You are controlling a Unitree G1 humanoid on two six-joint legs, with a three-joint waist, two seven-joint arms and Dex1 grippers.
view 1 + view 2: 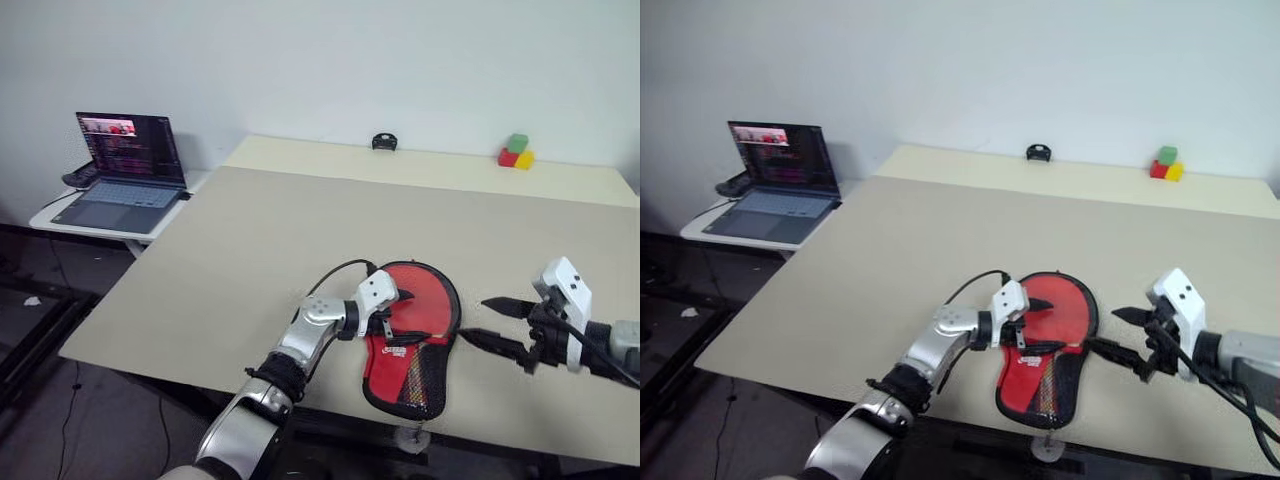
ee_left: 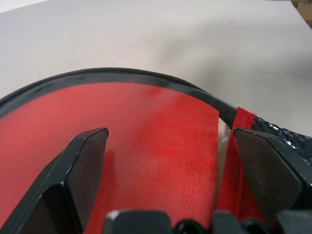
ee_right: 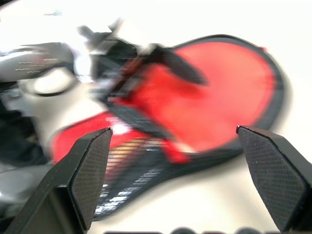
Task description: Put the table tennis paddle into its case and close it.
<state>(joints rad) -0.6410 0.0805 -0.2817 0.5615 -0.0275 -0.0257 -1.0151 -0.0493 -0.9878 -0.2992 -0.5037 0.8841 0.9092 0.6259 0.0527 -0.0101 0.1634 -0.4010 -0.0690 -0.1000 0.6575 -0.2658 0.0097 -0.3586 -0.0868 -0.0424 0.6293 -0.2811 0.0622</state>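
Near the front edge of the table (image 1: 200,290), slightly right of its middle, lies the case (image 1: 412,345), round end away from the robot and narrow end toward the near edge. Its mesh side faces up, and red shows through across the round part; whether that is the table tennis paddle inside or just the case's red panel I cannot tell, and no handle is plainly visible. How far the zip is done up is not readable either.

Risks come first. The narrow end of the case sits close to the table's near edge, so a sideways pull along the zip could drag the whole pouch off unless it is pinned. The soft mesh may also bunch or snag on a fingertip, leaving the zip jammed. If the paddle is only partly in, pulling the zip could push it back out.

The left gripper (image 1: 398,322) rests over the left side of the case where the round part narrows, jaws spread wide. In the left wrist view both fingers (image 2: 83,170) hover over the red face, and I judge they may be touching or pressing it but clamp nothing. The right gripper (image 1: 497,322) hangs just right of the case, clear of it, pointing left toward it, also spread wide and empty. Neither hand has hold of a zip pull.
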